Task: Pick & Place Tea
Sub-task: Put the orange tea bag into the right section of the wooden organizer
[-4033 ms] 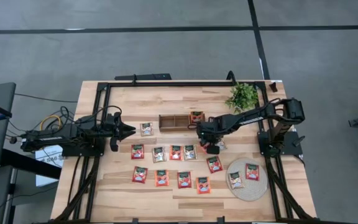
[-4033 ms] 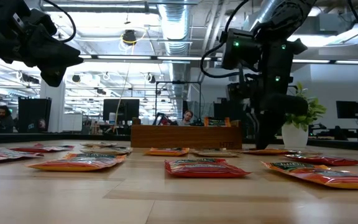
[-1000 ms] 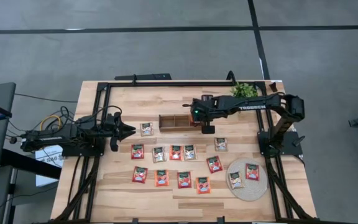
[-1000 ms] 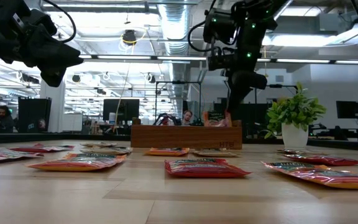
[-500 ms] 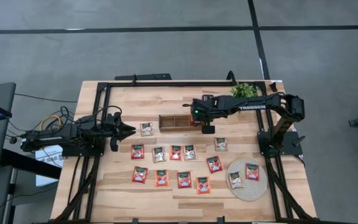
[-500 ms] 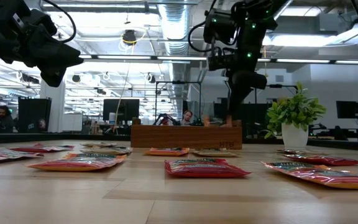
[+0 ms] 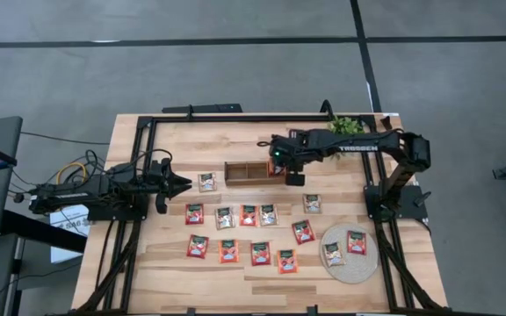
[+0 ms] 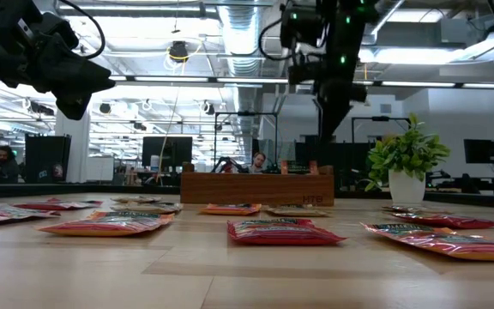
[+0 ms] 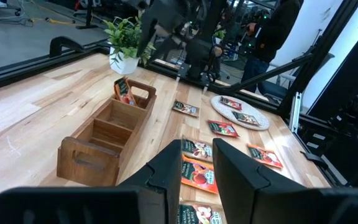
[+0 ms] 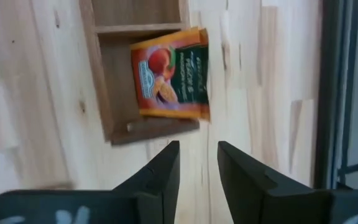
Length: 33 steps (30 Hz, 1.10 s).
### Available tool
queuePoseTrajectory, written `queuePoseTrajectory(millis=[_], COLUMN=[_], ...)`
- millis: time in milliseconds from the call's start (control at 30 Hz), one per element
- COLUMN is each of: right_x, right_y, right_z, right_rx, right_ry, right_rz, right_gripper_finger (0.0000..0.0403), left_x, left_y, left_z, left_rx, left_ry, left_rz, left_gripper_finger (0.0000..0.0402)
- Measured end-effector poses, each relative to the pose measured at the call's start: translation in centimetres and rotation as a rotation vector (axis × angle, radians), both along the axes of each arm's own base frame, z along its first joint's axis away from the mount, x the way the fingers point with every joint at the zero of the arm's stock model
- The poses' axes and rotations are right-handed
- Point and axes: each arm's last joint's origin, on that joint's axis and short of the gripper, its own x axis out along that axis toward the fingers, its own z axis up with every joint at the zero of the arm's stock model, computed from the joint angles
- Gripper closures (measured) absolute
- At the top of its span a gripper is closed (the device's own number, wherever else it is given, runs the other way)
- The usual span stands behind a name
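Observation:
A wooden box (image 7: 246, 172) with three compartments stands at the table's middle. Two orange-red tea sachets sit in its right end compartment and lean over the back long wall. My right gripper (image 10: 197, 163) hangs open above that end of the box (image 7: 293, 178), touching nothing. Several more sachets lie flat on the table in two rows (image 7: 249, 215) (image 7: 260, 254), and one lies by the box's left end (image 7: 207, 182). My left gripper (image 7: 185, 183) waits open above the table's left side, pointing at the box (image 9: 104, 140).
A round woven mat (image 7: 344, 265) at the near right carries two sachets (image 7: 357, 242). A potted green plant (image 7: 345, 127) stands at the far right, just behind my right arm. A black frame (image 7: 235, 118) runs round the table's edges. People sit in the room beyond.
My right gripper has let go of an orange-red sachet over the box's right end compartment and risen above the box. The sachet has dropped into that compartment and stays there.

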Motion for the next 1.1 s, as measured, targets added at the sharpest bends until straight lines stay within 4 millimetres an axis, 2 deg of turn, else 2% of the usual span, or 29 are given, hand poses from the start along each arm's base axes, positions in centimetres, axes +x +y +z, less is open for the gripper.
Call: queuePoseTrajectory(millis=[100, 233, 367, 533, 633, 767, 833, 900, 1100], right_x=[-0.1, -0.4, -1.1, -1.2, -0.8, -0.5, -0.8, -0.2, 0.8], right_y=[1.2, 4.1, 8.2, 13.6, 16.3, 18.6, 19.1, 19.9, 21.1], right_z=[2.0, 3.9, 5.2, 5.3, 4.6, 3.2, 2.2, 1.4, -1.6], right_rx=[0.022, 0.138, 0.316, 0.354, 0.364, 0.364, 0.365, 0.386, 0.413], right_ry=[0.035, 0.074, 0.031, -0.013, -0.067, -0.114, -0.079, -0.098, -0.011], right_rz=[0.016, 0.085, 0.176, 0.282, 0.343, 0.372, 0.361, 0.365, 0.371], right_gripper_finger=[0.0301, 0.0301, 0.0301, 0.0301, 0.0301, 0.0301, 0.0301, 0.0301, 0.0301], left_x=[0.0, 0.0, 0.0, 0.0, 0.0, 0.0, 0.0, 0.0, 0.0], left_y=[0.0, 0.0, 0.0, 0.0, 0.0, 0.0, 0.0, 0.0, 0.0], left_z=[0.0, 0.0, 0.0, 0.0, 0.0, 0.0, -0.1, -0.1, -0.2], left_rx=[0.0, 0.0, 0.0, -0.001, -0.001, -0.001, -0.002, -0.002, -0.01], left_ry=[0.0, 0.0, 0.0, 0.004, 0.005, 0.005, 0.005, 0.008, 0.019], left_rz=[0.0, 0.0, 0.0, 0.0, 0.0, 0.0, 0.0, 0.0, -0.001], left_gripper_finger=[0.0318, 0.0318, 0.0318, 0.0318, 0.0318, 0.0318, 0.0318, 0.0318, 0.0318])
